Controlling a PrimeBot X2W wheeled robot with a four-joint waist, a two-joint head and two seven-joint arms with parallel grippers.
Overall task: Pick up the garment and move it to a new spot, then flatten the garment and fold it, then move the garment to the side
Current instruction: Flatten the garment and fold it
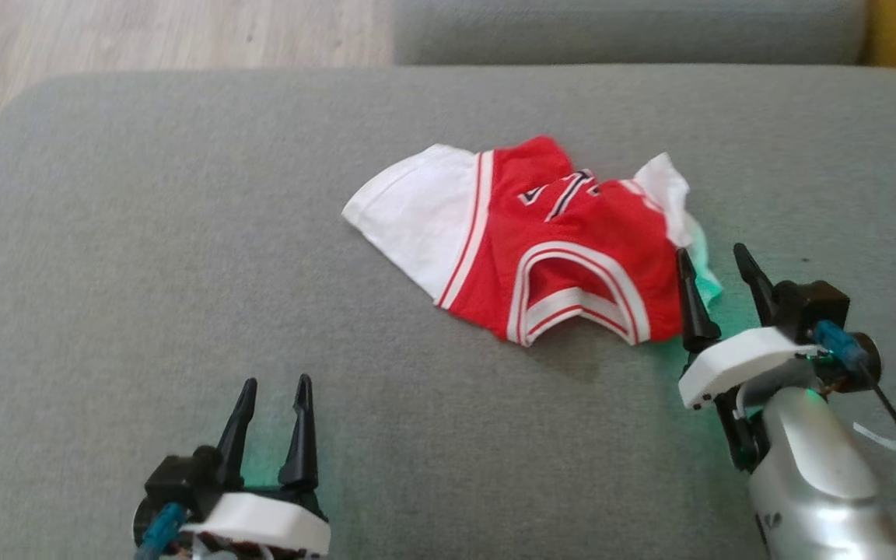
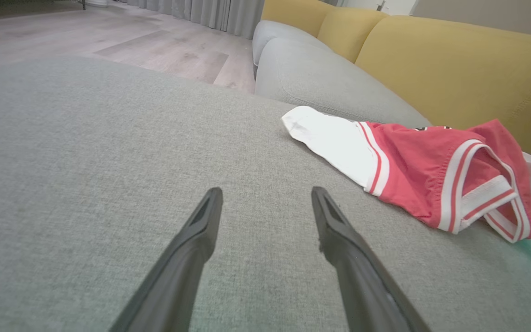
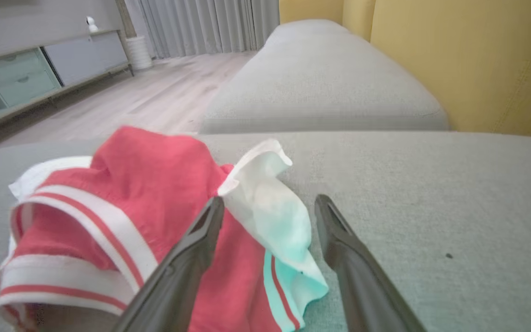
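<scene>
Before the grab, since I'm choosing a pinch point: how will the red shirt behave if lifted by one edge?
Probably floppy: the shirt lies crumpled on the cushion, so it should sag from a pinch. Likely light, being thin cloth. The white sleeve by the open right gripper may bunch.

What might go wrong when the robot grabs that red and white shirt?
The right gripper is open right at the loose white sleeve. It may pinch only that, so the shirt would dangle bunched. The shirt lies crumpled, layers doubled over, so a grab might catch several and make flattening harder. The left gripper sits apart from it, so a one-handed lift might twist it.
</scene>
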